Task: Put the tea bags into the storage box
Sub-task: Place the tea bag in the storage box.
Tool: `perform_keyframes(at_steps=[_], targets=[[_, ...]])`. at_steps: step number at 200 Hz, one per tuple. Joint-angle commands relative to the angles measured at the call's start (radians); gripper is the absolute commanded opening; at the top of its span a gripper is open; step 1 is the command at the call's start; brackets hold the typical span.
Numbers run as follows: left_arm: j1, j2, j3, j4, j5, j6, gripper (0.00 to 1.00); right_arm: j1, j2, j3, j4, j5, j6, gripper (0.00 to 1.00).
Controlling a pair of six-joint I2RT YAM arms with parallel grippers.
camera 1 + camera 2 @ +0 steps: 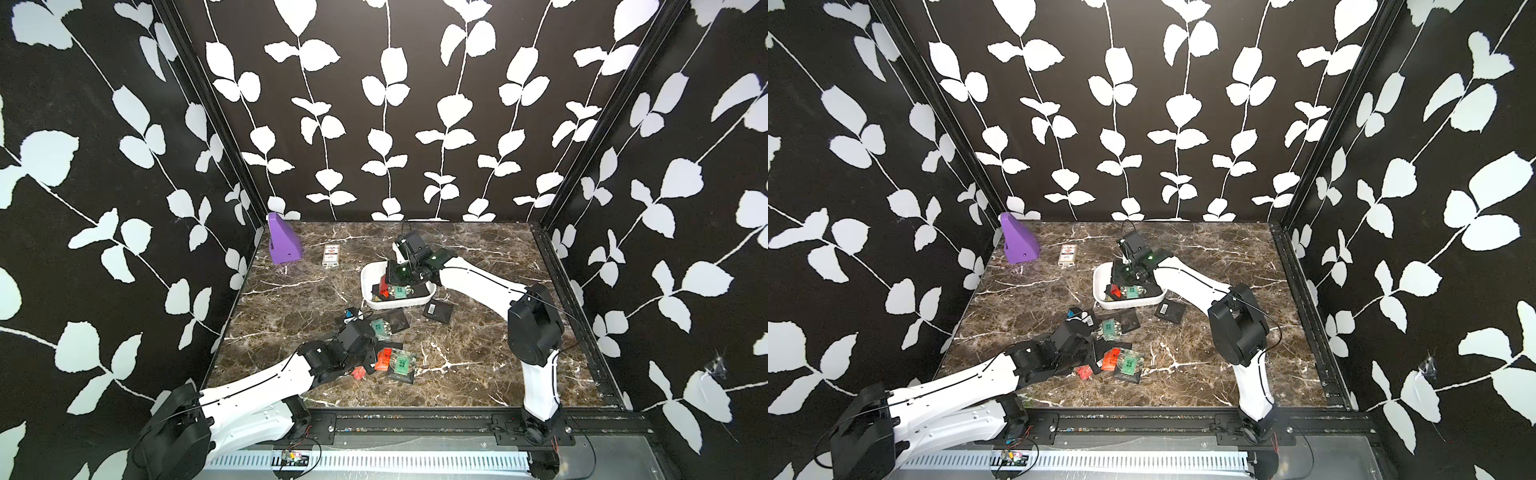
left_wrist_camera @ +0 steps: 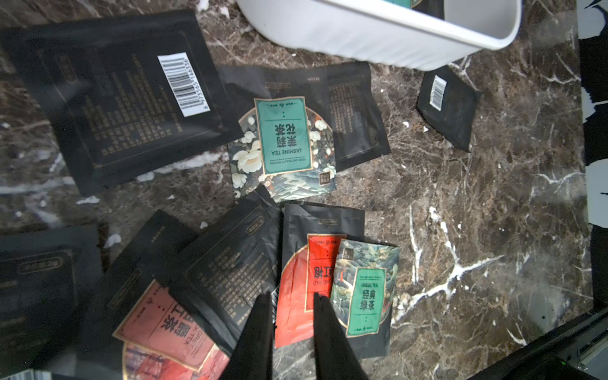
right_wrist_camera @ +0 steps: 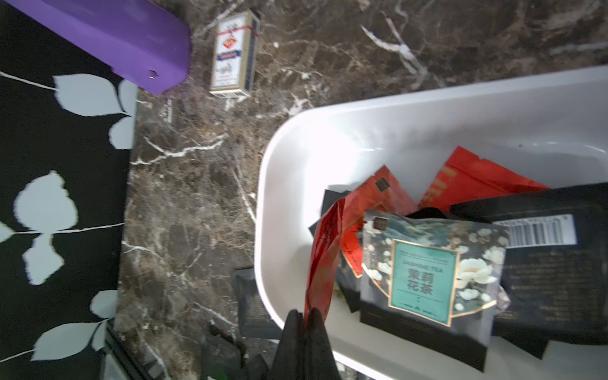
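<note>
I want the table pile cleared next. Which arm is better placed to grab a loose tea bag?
Left. The left gripper sits over the loose pile, jaws apart above a flat red tea bag. The right gripper is occupied, pinching a hanging red tea bag over the box.

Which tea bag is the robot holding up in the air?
The red tea bag, pinched edge-on by the right end effector above the storage box. The others lie loose in the box or on the table.
</note>
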Motion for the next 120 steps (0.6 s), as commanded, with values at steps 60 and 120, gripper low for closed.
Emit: perform_keyframes(at_steps=[60, 120], targets=[[0.005, -0.044, 0.009, -0.023, 0.021, 0.008, 0.21, -0.068, -0.194, -0.072, -0.161, 0.197, -0.121, 0.41], [-0.001, 0.019, 0.016, 0.040, 0.115, -0.040, 0.01, -0.044, -0.603, -0.520, -0.049, 0.174, 0.016, 0.42]])
